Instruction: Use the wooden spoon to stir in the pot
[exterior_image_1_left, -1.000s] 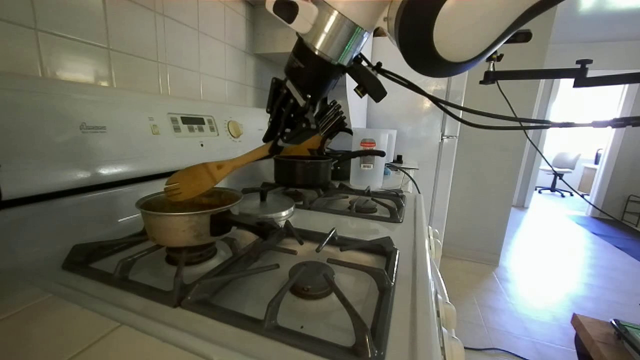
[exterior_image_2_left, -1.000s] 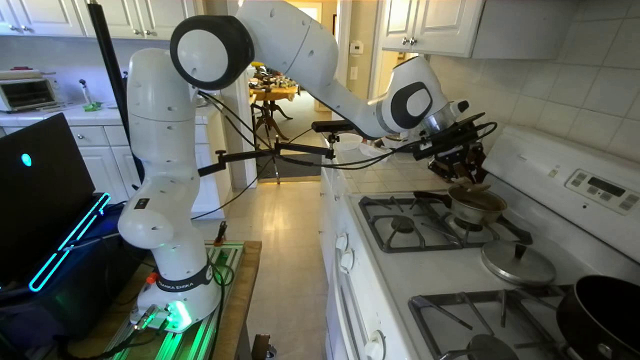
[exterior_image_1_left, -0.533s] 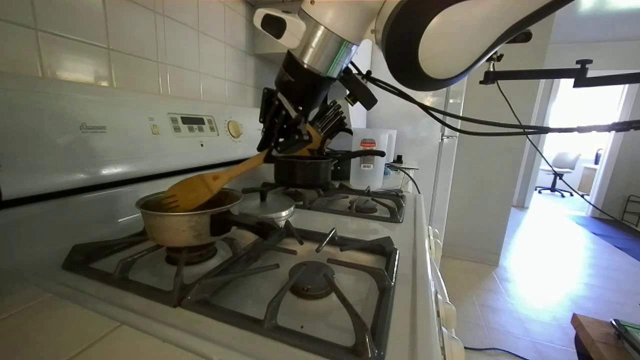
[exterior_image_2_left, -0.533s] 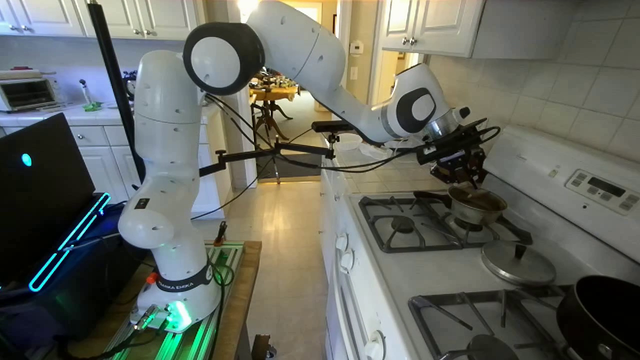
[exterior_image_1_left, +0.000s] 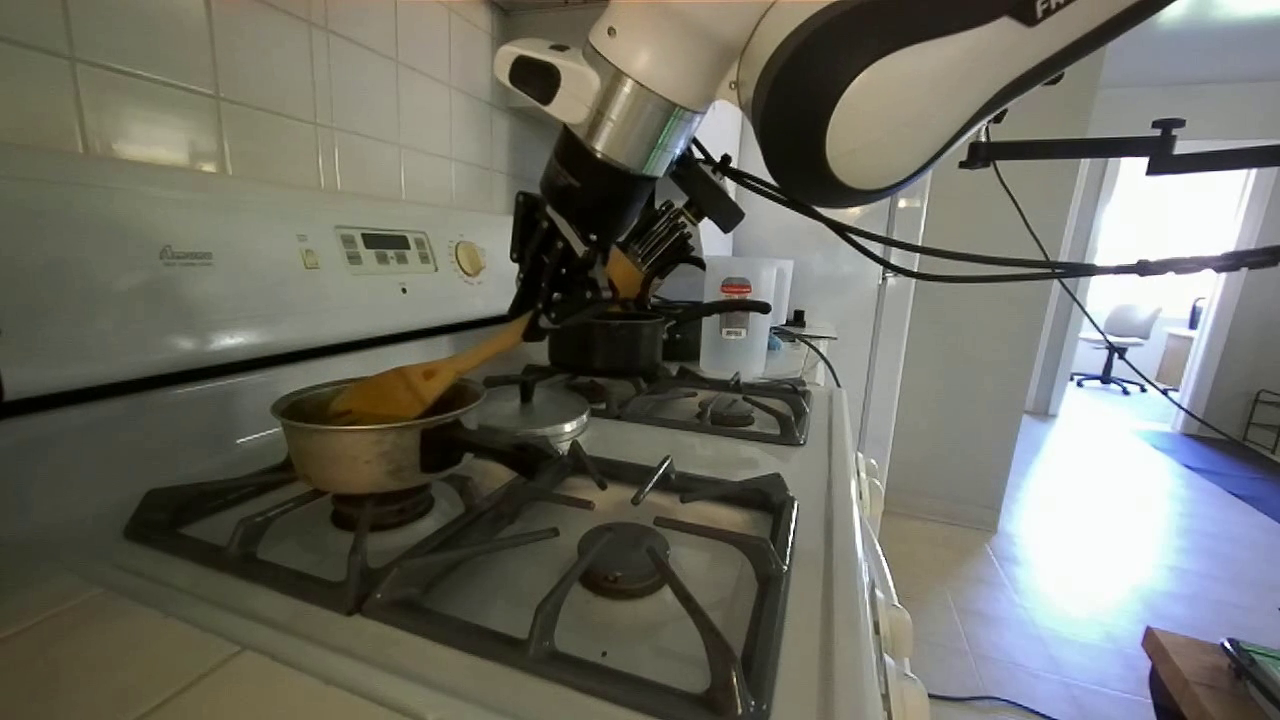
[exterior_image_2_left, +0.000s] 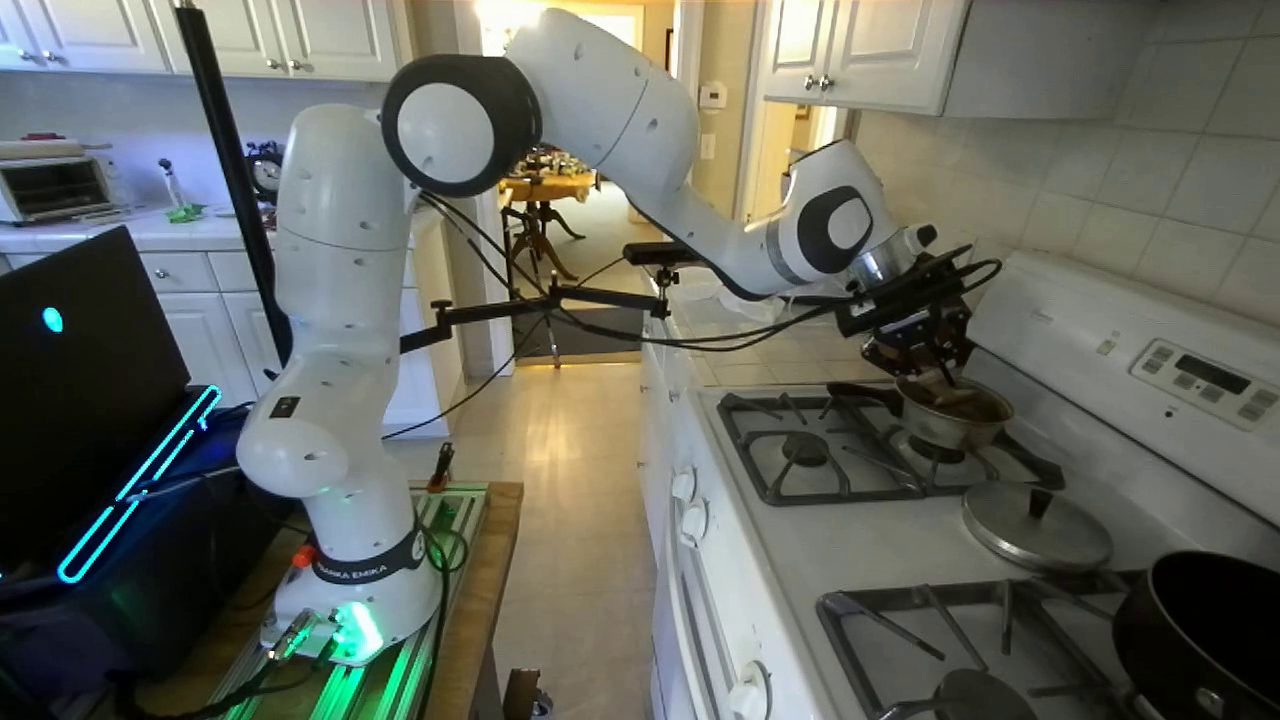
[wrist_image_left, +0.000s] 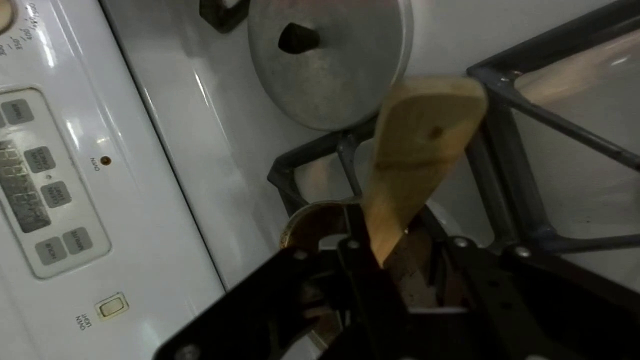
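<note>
The light-tan wooden spoon (exterior_image_1_left: 440, 372) slants down to the left in an exterior view. Its slotted head is partly below the rim of the brass-coloured pot (exterior_image_1_left: 362, 458); the tip is hidden inside. My gripper (exterior_image_1_left: 540, 318) is shut on the spoon's handle, above and beside the pot. In an exterior view the gripper (exterior_image_2_left: 940, 368) is just over the rim of the pot (exterior_image_2_left: 945, 428), and the spoon is mostly hidden. In the wrist view the handle end of the spoon (wrist_image_left: 425, 130) sticks up between the fingers (wrist_image_left: 392, 225), with the pot (wrist_image_left: 292, 232) behind them, partly covered.
A metal lid (exterior_image_1_left: 530, 412) lies beside the pot, also in the wrist view (wrist_image_left: 330, 75). A black pot (exterior_image_1_left: 605, 345) stands on the far burner, with a knife block (exterior_image_1_left: 625, 275) and white pitcher (exterior_image_1_left: 725, 345) behind. The stove's back panel (exterior_image_1_left: 250, 260) rises close behind the pot.
My gripper has moved down and toward the pot with the spoon. The spoon's head has gone from over the pot's rim to partly inside the pot.
</note>
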